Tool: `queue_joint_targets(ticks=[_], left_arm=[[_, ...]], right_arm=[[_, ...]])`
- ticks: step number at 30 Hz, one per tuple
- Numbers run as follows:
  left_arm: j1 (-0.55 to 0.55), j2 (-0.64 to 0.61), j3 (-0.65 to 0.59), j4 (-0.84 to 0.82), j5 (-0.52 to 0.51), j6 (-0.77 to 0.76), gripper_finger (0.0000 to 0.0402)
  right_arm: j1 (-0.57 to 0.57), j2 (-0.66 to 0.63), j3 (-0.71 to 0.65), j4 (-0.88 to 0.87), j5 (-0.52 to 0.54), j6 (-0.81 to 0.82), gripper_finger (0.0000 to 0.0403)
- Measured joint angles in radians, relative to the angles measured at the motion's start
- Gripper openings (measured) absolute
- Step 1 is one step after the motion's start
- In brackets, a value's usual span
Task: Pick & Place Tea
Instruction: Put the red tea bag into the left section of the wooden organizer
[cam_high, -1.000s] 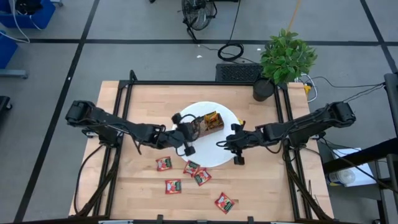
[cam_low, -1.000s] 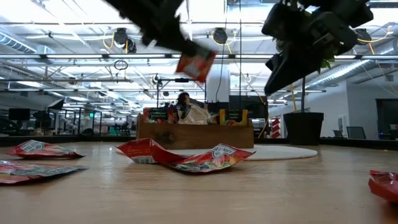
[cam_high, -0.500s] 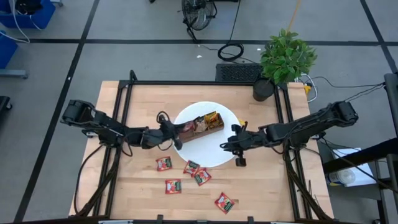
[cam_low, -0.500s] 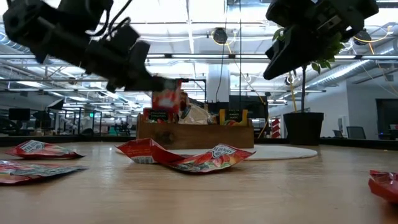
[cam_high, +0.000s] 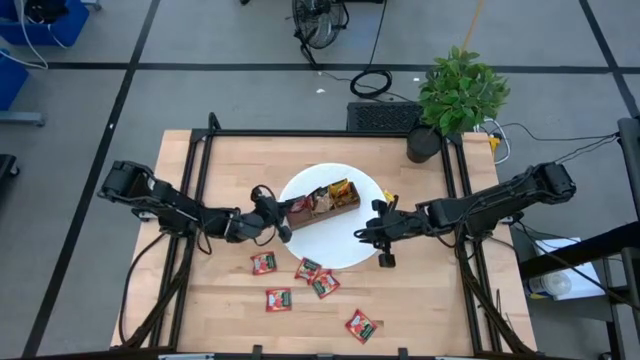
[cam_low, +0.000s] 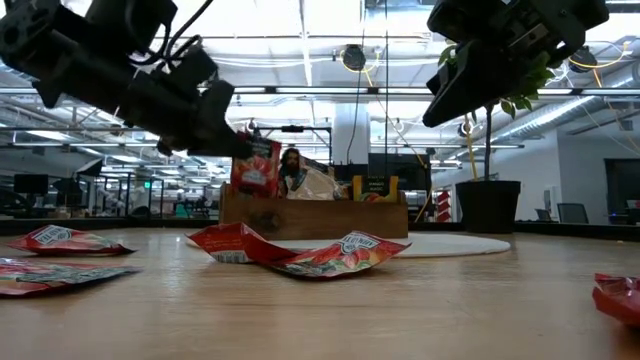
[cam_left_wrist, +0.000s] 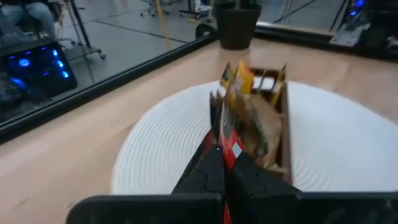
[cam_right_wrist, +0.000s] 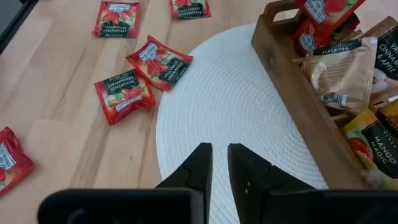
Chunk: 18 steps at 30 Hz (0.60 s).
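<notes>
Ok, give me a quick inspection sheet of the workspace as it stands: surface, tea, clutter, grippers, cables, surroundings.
Surface: light wooden tabletop with round white woven mat.
Job's things: brown wooden compartment tray on the mat, holding red, tan and yellow sachets; five red square tea sachets loose on the wood; one red sachet held over the tray's end.
Clutter: nothing seen.
Grippers: left gripper shut on the red sachet at the tray; right gripper above the mat, holding nothing, fingers slightly apart.
Cables: black cable loops on the floor behind the table.
Surroundings: potted green plant at the far right corner.
</notes>
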Motion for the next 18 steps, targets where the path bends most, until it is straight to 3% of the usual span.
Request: queue_joint_targets(ticks=[18], left_arm=[[0.009,0.064,0.000,0.073,-0.003,0.025,0.0007]], right_arm=[[0.000,0.000,0.000,0.008,0.000,0.000,0.0039]])
